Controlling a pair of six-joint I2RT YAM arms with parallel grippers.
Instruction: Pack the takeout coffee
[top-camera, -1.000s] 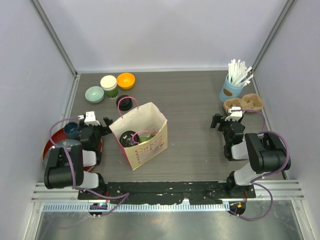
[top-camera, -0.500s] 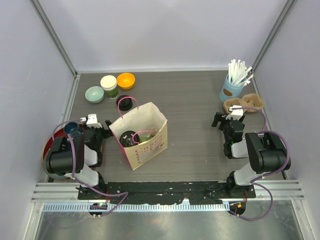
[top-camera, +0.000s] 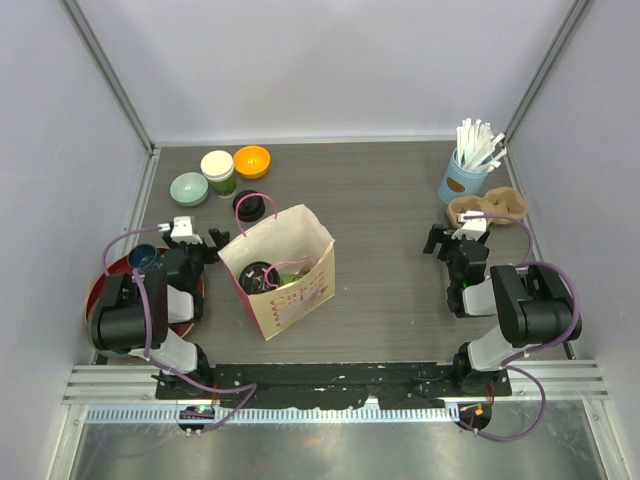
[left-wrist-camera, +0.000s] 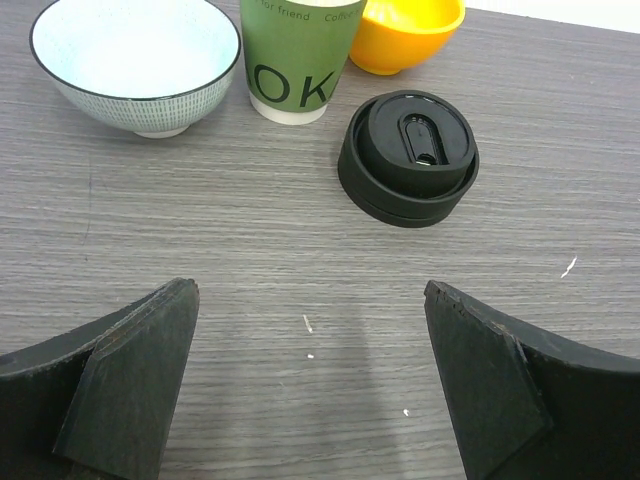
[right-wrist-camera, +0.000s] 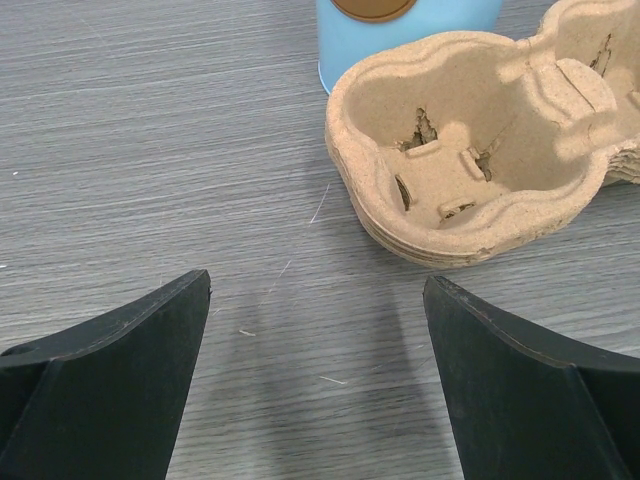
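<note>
While its dark fingers (left-wrist-camera: 130, 380) stand spread wide with nothing between them, the left gripper (left-wrist-camera: 310, 385) hangs low over the grey wood-grain table (left-wrist-camera: 230, 250). Just ahead of it a round black plastic lid (left-wrist-camera: 410, 155) lies flat on the table, apart from the fingers. Beyond that, a dark-green paper cup (left-wrist-camera: 298, 60) stands upright, white at its top in the overhead view, between a pale striped bowl (left-wrist-camera: 135, 60) and an orange bowl (left-wrist-camera: 410, 25). To the gripper's right, a cream paper bag (top-camera: 300, 300) with pink handles stands open. Inside it show a second green cup (top-camera: 292, 270) and a black lid (top-camera: 258, 275), too small to tell how they lie. The right gripper (right-wrist-camera: 315, 385) is likewise spread wide and empty, with a moulded brown pulp cup carrier (right-wrist-camera: 470, 170) just ahead and a light-blue cup (right-wrist-camera: 400, 30) behind that.
</note>
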